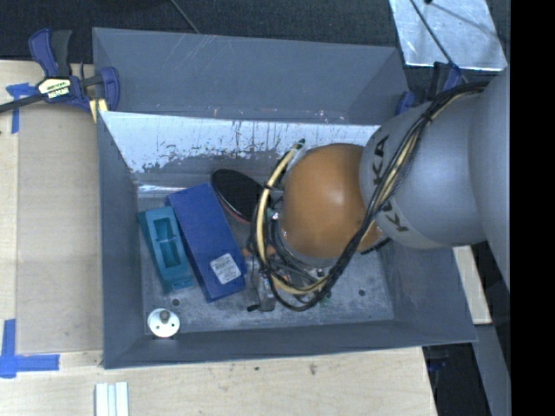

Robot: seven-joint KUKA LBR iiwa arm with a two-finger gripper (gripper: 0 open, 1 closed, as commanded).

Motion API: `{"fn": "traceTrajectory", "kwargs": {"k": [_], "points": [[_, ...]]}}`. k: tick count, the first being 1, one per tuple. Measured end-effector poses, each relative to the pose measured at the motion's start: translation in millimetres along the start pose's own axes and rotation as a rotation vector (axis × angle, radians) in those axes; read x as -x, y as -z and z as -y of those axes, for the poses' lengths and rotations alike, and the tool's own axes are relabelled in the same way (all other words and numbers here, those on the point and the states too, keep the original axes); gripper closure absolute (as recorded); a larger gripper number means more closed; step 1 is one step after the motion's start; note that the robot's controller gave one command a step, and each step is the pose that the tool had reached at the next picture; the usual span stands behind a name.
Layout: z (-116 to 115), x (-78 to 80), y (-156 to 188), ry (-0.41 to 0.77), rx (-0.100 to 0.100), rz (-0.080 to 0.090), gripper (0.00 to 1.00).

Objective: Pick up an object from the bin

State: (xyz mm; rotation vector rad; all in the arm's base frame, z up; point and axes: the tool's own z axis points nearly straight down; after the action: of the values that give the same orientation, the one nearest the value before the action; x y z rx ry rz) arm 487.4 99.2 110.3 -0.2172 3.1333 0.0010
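One camera view, looking down. Gripper (pixel 258 300) sits low at the floor of the bin (pixel 121 258), under the orange wrist cover (pixel 321 202), just beside the lower right corner of the dark blue box (pixel 206 239). Open or closed: cannot tell, since the cables (pixel 295 284) hide it. Risk: a grasp from here may catch only the corner, so the box could pivot against the teal tray (pixel 167 248) or slip out on lifting. Box is flat and rectangular, with a white label near its lower end. It lies slanted mid-floor, with a black oval thing (pixel 234 191) behind it.
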Motion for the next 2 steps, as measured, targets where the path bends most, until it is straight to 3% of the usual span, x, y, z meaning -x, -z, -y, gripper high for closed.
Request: {"fn": "traceTrajectory", "kwargs": {"k": [1, 2], "points": [[0.0, 0.0, 0.0, -0.001, 0.0, 0.0, 0.0], [0.1, 0.0, 0.0, -0.001, 0.0, 0.0, 0.0]]}}
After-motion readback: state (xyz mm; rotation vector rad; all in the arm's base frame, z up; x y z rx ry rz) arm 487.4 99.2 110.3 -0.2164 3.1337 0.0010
